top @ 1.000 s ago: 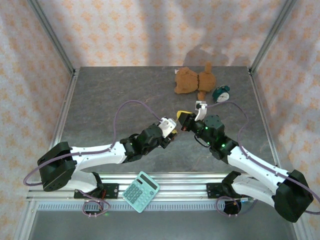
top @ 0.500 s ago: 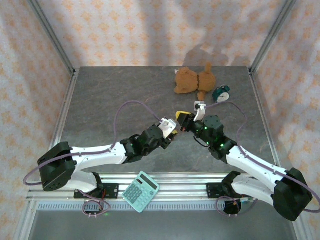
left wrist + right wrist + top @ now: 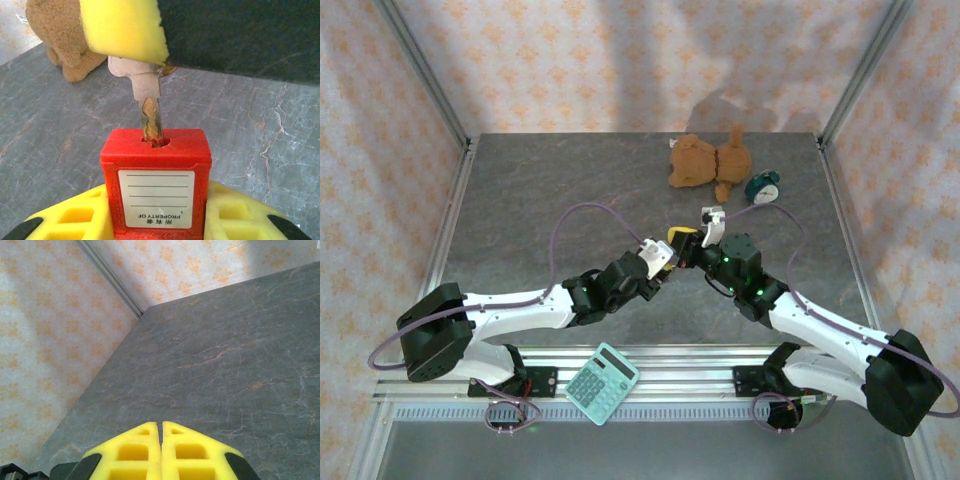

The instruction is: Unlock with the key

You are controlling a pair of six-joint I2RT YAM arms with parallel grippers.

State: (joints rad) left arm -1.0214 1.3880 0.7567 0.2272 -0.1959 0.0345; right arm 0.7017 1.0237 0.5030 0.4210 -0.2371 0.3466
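Two sets of yellow fingers meet nose to nose over the middle of the counter [image 3: 540,200], and the action is right between them. The left fingers [image 3: 75,217] are clamped on a red lock [image 3: 156,185], one pad on each side of its body, with the white label turned toward the left wrist camera and its print upside down.

Now the key [image 3: 150,110]: its head is pinched in the right fingers [image 3: 122,30], and the blade runs straight from them down into the keyhole on the end face of the lock farthest from the left fingers. The tip is already inside the slot, while much of the blade shows bare between the head and the red face. The key's long axis lies on the line joining the two sets of fingers, tip pointing at the left ones.

From the right wrist, those right fingers look pressed together with only a thin seam between the pads.

Beyond the right fingers a brown teddy bear [image 3: 705,160] lies on the counter, a small green alarm clock [image 3: 762,188] just beside it. Well to the near side of the left fingers, a teal calculator [image 3: 602,383] rests on the rail.
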